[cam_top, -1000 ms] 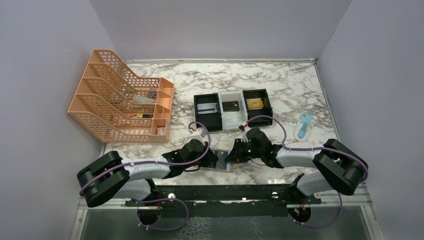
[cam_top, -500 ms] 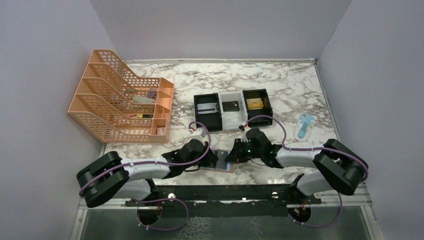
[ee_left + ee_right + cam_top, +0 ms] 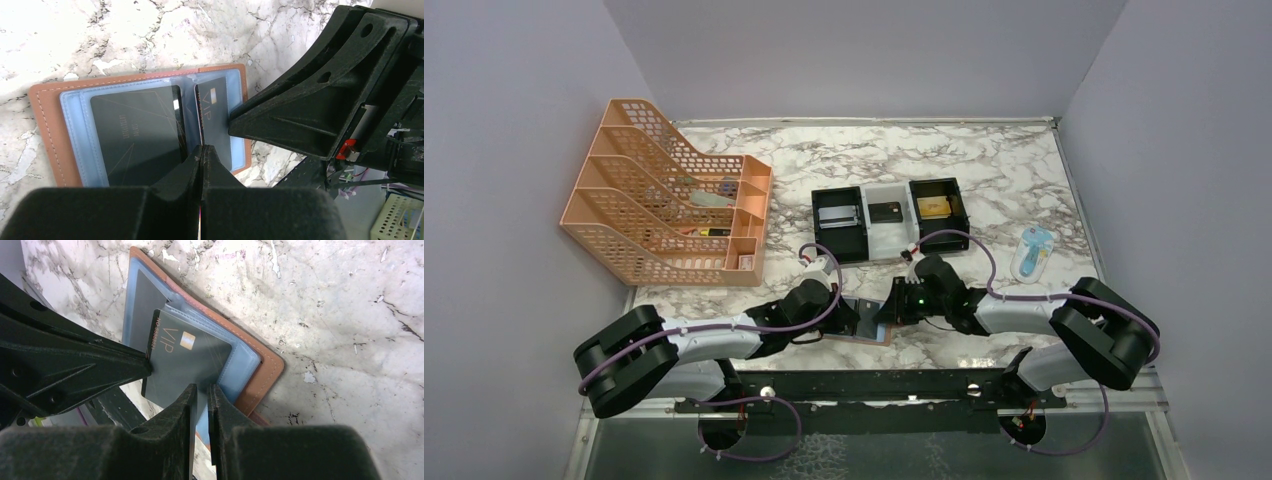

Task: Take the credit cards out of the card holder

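Observation:
The tan-brown card holder (image 3: 45, 130) lies open on the marble near the table's front edge (image 3: 866, 337), light-blue lining up. A black card (image 3: 135, 132) sits in its left pocket. A greyish card marked VIP (image 3: 187, 365) sticks partly out of the other pocket, tilted. My left gripper (image 3: 201, 149) is shut on that card's inner edge. My right gripper (image 3: 201, 390) is shut on the card holder's edge, jaws a thin gap apart. In the top view the left gripper (image 3: 854, 318) and right gripper (image 3: 882, 312) meet over the card holder.
A black-and-white three-compartment tray (image 3: 865, 215) stands behind the card holder. An orange mesh file rack (image 3: 664, 200) is at the back left. A small blue-and-white object (image 3: 1032, 252) lies at the right. The black arm rail runs along the near edge.
The left arm has hardly moved. The right arm and the card holder look unmoved.

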Controlling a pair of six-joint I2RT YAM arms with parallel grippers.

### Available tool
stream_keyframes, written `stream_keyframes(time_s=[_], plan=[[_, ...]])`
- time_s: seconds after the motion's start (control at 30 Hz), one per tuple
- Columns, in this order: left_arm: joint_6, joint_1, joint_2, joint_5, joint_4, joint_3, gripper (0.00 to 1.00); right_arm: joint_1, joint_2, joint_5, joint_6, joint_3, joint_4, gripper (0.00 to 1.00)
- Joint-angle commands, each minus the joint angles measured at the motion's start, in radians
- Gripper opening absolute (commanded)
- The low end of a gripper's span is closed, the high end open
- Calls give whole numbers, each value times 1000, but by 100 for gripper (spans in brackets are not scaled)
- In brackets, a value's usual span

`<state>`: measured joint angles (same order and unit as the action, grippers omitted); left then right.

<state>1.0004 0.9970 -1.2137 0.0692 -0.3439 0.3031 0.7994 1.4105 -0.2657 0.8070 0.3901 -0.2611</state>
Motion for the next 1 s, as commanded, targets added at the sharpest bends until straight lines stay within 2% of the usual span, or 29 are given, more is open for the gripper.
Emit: stream_keyframes(time_s=[0.0,0.27,0.6,0.83,0.97], plan=[[4,5,11,17,-26,-12,0,-4,16,150,-52,-13,150,16],[35,5,-7,54,-20,5,0,-3,31,170,-72,4,176,16],[52,3,49,65,-17,-67,0,-3,-29,211,-111,34,244,16],[28,3,33,37,-17,-40,0,-3,-121,23,-178,48,165,18],[22,3,16,25,-17,-24,0,-2,-113,-94,-150,64,97,19]])
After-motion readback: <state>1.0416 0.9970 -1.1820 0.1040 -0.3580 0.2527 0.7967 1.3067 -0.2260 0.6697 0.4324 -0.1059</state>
